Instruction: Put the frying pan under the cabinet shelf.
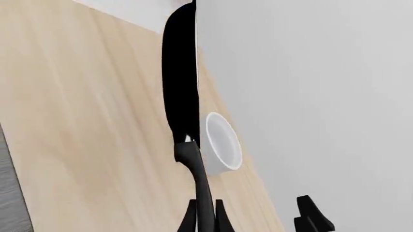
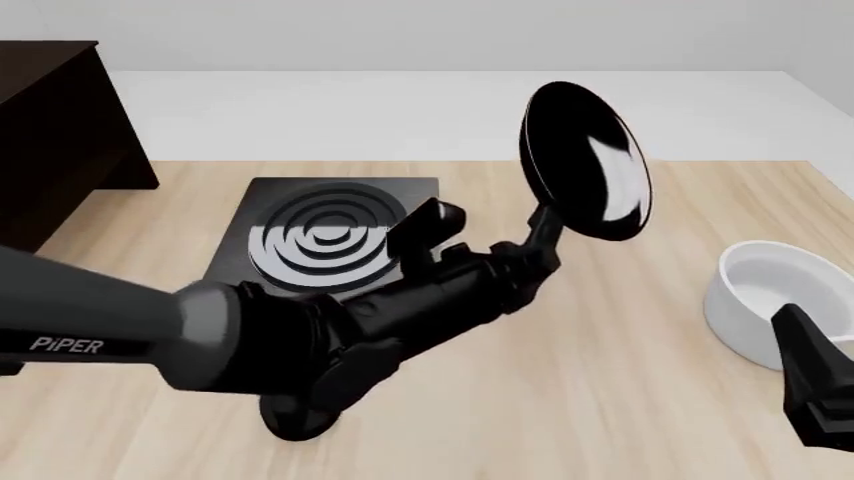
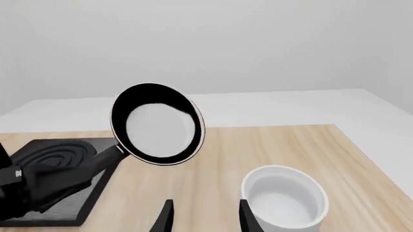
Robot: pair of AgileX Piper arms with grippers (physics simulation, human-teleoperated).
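Note:
The frying pan (image 2: 587,160) is glossy black and hangs in the air, tipped on its side above the table's middle right. My left gripper (image 2: 527,255) is shut on its handle. In the left wrist view the pan (image 1: 181,77) is edge-on and the handle runs down between the left gripper's (image 1: 203,220) fingers. The right wrist view shows the pan's (image 3: 158,123) inside facing the camera. The dark brown cabinet shelf (image 2: 54,130) stands at the far left, well away from the pan. My right gripper (image 2: 814,385) is open and empty at the front right, also in its own view (image 3: 206,217).
A square black stove plate (image 2: 327,235) with concentric rings lies left of centre, under my left arm. A white bowl (image 2: 774,300) stands at the right, just beyond my right gripper, and shows in both wrist views (image 3: 284,200) (image 1: 223,142). The table's far edge is behind the pan.

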